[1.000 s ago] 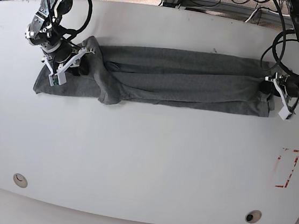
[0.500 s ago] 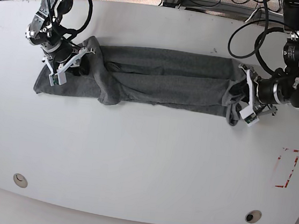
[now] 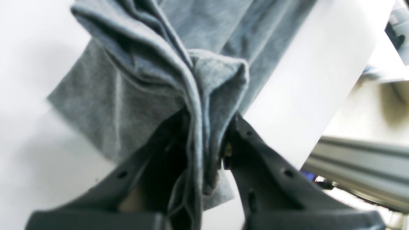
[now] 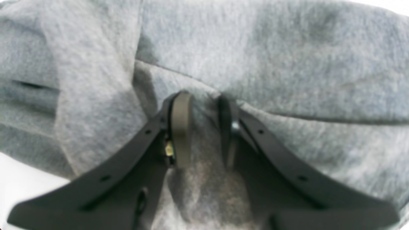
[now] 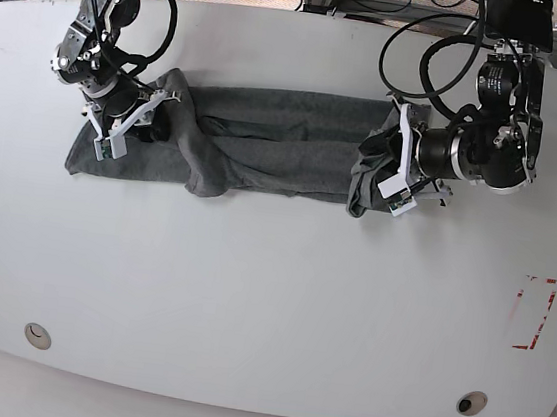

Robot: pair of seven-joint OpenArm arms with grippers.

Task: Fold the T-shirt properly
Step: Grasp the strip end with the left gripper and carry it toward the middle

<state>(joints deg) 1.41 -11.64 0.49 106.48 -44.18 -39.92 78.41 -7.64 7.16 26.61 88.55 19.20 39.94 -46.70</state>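
Left wrist view: my left gripper (image 3: 204, 150) is pinching a bunched end of the T-shirt (image 3: 150, 83). Right wrist view: my right gripper (image 4: 201, 127) is nipping a fold of cloth between narrow jaws. Base view: the T-shirt (image 5: 265, 152) is lying along the table (image 5: 267, 308) (far side), and I am judging the thick bunch could slip free and spoil the fold.

The dark heather-grey knit-cloth T-shirt (image 5: 265, 147) is looking soft, matt and slightly fuzzy, its flecked weave showing plainly in the right wrist view. The broad white table top (image 5: 268, 298) is appearing smooth and faintly sheeny. The 2 black fingers (image 4: 182, 131) of the right gripper (image 4: 204, 127) are looking like matt moulded plastic with small holes. A pale grey ribbed metal rail (image 3: 361, 166) is gleaming dully at the table's edge.
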